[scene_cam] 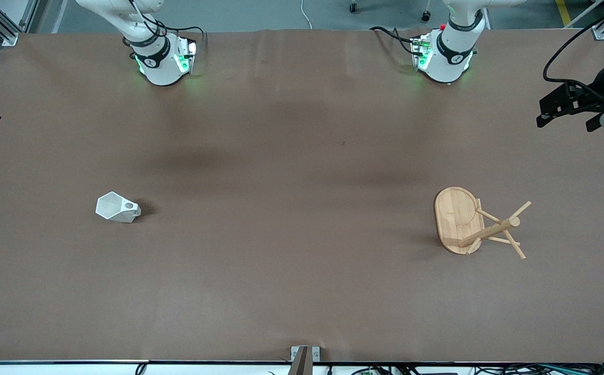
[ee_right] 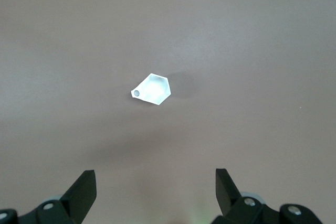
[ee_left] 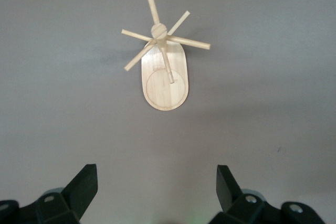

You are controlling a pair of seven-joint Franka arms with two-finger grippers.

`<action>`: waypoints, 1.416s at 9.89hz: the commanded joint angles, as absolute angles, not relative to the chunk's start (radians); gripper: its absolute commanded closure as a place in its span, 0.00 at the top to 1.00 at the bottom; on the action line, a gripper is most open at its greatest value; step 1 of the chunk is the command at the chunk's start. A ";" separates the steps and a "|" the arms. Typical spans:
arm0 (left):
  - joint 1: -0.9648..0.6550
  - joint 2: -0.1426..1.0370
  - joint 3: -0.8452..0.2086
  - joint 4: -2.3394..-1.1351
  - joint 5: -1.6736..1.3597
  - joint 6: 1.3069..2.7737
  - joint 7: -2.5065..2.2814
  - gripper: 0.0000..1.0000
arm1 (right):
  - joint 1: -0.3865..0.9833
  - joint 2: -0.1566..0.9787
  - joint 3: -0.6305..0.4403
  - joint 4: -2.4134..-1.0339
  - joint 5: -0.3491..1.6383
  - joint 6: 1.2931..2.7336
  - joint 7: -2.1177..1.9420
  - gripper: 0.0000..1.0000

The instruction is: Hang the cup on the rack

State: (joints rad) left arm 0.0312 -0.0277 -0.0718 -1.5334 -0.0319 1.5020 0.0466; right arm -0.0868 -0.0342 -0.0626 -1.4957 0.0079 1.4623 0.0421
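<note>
The white faceted cup [scene_cam: 117,208] sits on the brown table toward the right arm's end, its tab handle with the round hole [scene_cam: 130,207] showing; it also shows in the right wrist view [ee_right: 153,89]. The bamboo rack [scene_cam: 468,221] stands on its oval base toward the left arm's end, post and thin pegs up; it also shows in the left wrist view [ee_left: 165,72]. My left gripper [ee_left: 157,182] is open and empty, high over the table short of the rack. My right gripper [ee_right: 156,182] is open and empty, high over the table short of the cup. The left gripper shows in the front view.
The two arm bases [scene_cam: 162,60] [scene_cam: 445,57] stand along the table's edge farthest from the front camera. My left gripper [scene_cam: 567,104] juts in at the left arm's end. A small bracket [scene_cam: 304,357] sits at the table edge nearest the front camera.
</note>
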 commanded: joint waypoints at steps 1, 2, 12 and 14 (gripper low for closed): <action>0.032 -0.003 -0.075 -1.529 -0.031 1.473 0.055 1.00 | -0.100 0.004 -0.055 -1.596 -0.006 1.558 0.041 1.00; 0.029 -0.003 -0.080 -1.529 -0.034 1.473 0.055 1.00 | -0.100 0.012 -0.055 -1.676 -0.003 1.639 0.041 1.00; 0.025 -0.002 -0.084 -1.532 -0.048 1.470 0.055 1.00 | -0.158 0.327 -0.052 -2.089 0.121 2.386 -0.252 1.00; 0.025 -0.002 -0.084 -1.531 -0.048 1.470 0.055 1.00 | -0.152 0.350 -0.048 -2.102 0.121 2.430 -0.253 0.99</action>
State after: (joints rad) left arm 0.0231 -0.0223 -0.0827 -1.5297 -0.0372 1.4873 0.0471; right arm -0.1489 0.3591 -0.0577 -2.0787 0.1049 2.4044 -0.2329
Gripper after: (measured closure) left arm 0.000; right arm 0.004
